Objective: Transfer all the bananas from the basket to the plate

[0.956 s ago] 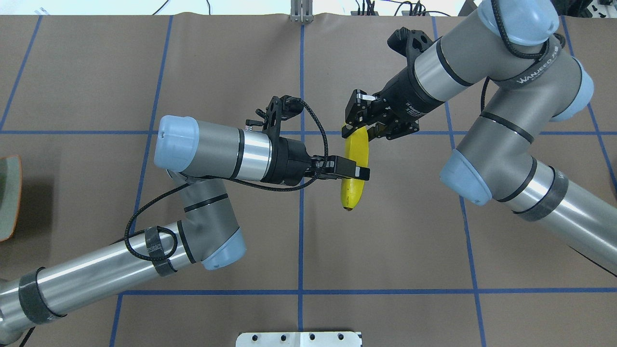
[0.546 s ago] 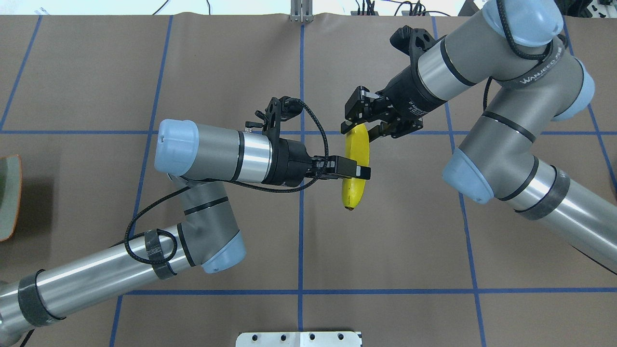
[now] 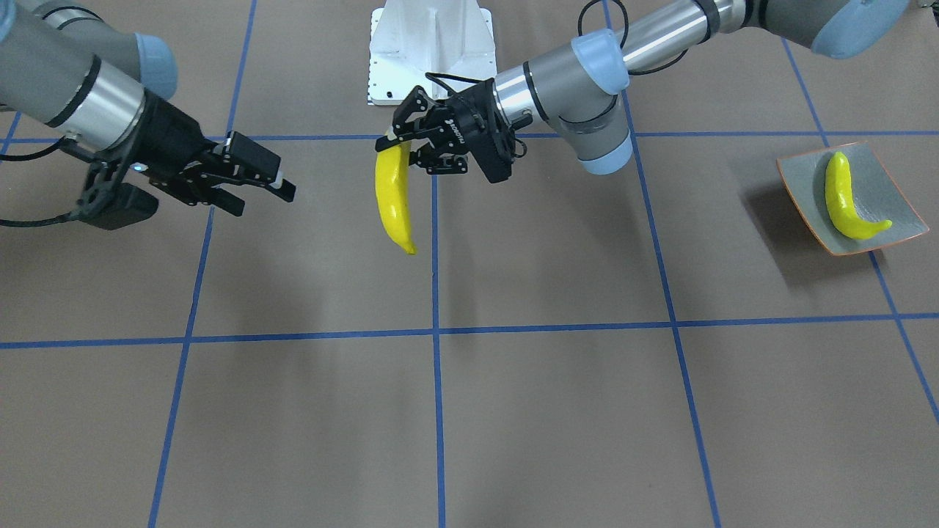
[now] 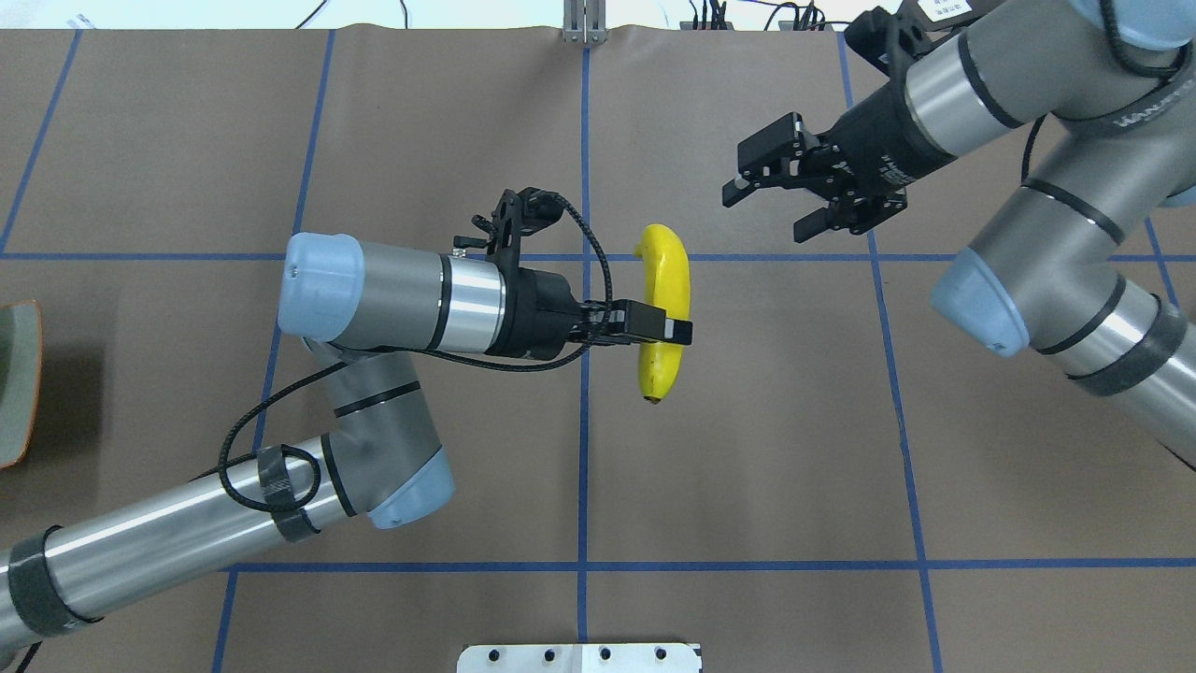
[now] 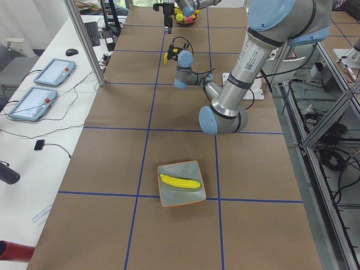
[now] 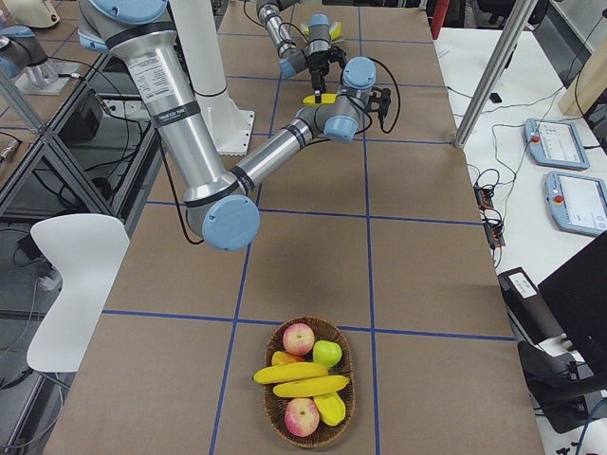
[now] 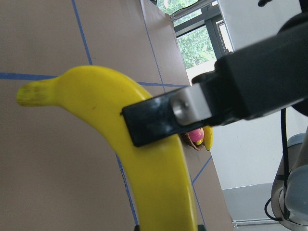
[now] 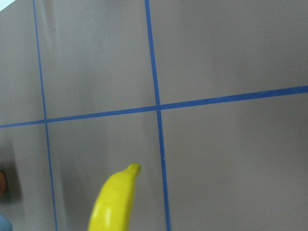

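Done: one glossy yellow curved banana (image 3: 840,198) lies on the squarish grey-green orange-rimmed plate (image 3: 799,165), near the desk's (image 3: 587,411) left end.
In hand: left gripper (image 4: 668,330) clamped on a second banana (image 4: 665,271) above the desk's middle.
Right gripper (image 4: 771,210): spread apart, empty.
Left: more bananas (image 6: 294,373) in the round wicker basket (image 6: 268,398), right end.
Writing: white lettering on the right arm's black strap (image 4: 1154,105), partly legible.

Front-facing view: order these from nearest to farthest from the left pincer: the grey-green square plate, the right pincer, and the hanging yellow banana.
1. Glossy yellow curved banana, clamped in the left pincer itself, mid-table.
2. Right pincer, open, on this view's left.
3. Grey-green speckled plate with orange rim, at the view's far right.
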You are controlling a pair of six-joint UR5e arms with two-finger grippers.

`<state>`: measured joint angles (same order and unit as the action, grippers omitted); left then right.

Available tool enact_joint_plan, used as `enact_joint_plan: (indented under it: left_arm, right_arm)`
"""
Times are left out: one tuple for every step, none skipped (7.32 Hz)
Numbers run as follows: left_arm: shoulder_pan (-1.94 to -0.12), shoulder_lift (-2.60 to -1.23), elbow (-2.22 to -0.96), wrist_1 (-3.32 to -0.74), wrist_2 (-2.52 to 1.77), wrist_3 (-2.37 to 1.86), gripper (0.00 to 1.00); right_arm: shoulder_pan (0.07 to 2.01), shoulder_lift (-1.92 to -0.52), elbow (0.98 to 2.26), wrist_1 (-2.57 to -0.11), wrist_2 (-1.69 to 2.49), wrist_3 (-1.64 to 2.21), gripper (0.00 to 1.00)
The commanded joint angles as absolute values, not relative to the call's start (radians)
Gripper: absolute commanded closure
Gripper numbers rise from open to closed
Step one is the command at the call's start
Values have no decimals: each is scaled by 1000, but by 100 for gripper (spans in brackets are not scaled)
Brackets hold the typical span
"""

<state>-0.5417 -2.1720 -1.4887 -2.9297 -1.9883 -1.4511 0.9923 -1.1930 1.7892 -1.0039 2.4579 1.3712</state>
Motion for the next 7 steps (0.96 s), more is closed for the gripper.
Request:
enact_joint_plan:
  left_arm:
    - [-640,-1884,-1641,-2928,-2023,-1448,100]
    - [-740,-1771,-1664,-2936,-2069,-1433,100]
    - [-808,-1675,-1678,-2936,-2119,-1323,100]
    - [-898,-1587,-1675,-2927,-2200,-1183,100]
    - [-954,-1484,-1668,-2900,-2216,-1000,100]
    - [-1009,-1410,-1667,-2840,-2215,-809,100]
    - [-1058,-1385,-1672,-2782,-2211,-690,100]
  right_arm:
    - [1040,-1258,1776,-980,2430,1358,0]
    - [1040,-1268,1778,-980,2396,1359,0]
    - [1040,-1281,1779,-980,2376,1358,0]
    - [1040,-1287,1776,-980,2353,1358,0]
    - [1040,-1290,1775,-980,2338,1358,0]
    - [1037,-1292,1772,-982,2323,1359,0]
    - [1035,-1289,1761,-982,2298,1359,0]
